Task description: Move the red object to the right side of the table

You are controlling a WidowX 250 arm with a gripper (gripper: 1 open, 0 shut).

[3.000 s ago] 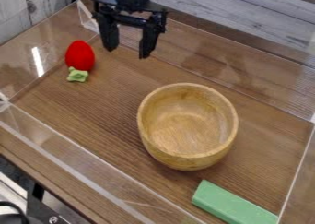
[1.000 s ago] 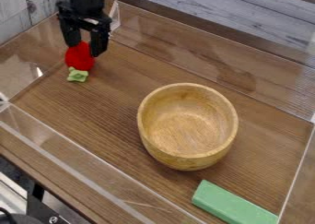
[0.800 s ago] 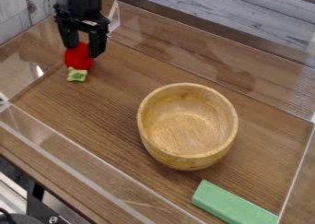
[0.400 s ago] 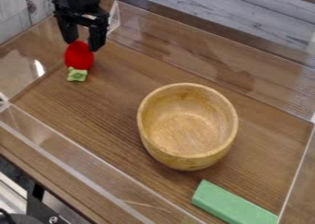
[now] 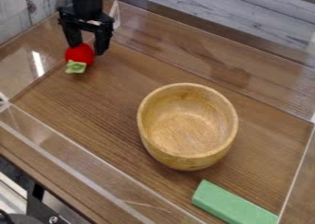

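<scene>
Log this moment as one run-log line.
phase: reaching | gripper: open, pointing down over red object | red object: on table, left side, not gripped | wooden bowl: centre | green block: near right

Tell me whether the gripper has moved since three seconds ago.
Yes. The gripper moved left, away from the wooden bowl, and now stands over the red object.
</scene>
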